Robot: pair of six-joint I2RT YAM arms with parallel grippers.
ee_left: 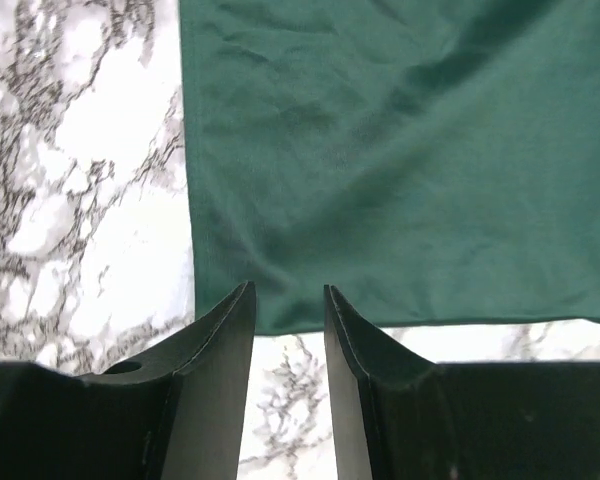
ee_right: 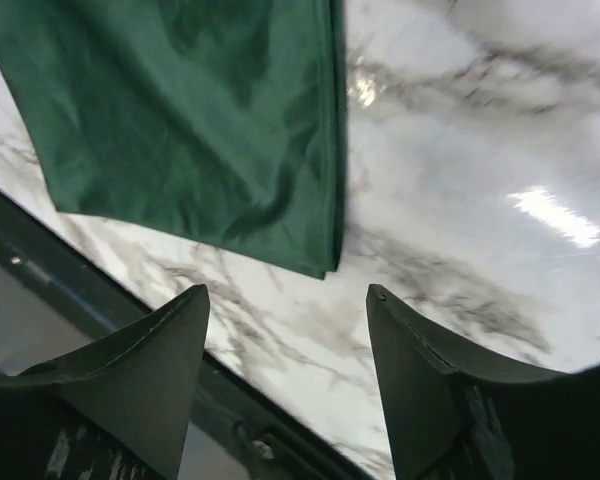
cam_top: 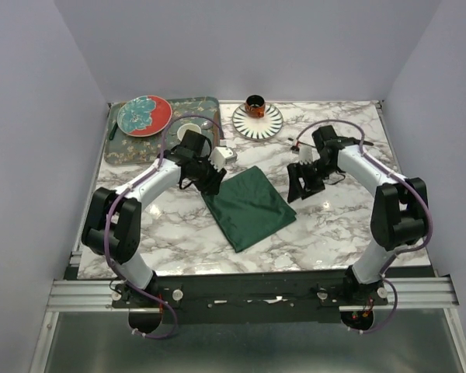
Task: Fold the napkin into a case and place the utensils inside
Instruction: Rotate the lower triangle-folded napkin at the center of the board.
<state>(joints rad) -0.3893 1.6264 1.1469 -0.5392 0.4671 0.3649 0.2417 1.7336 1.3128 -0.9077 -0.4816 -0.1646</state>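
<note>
The left gripper (ee_left: pixel 287 297) hovers narrowly parted at the folded napkin's (cam_top: pixel 250 206) edge. The right gripper (ee_right: pixel 288 295) gapes wide and empty beside it.

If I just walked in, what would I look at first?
Probably the dark green napkin, lying flat in the middle of the white marble table. Two robot arms lean toward it, the left gripper at its far edge and the right gripper just off to its side. At the back, a bright red plate sits on a tray.
</note>
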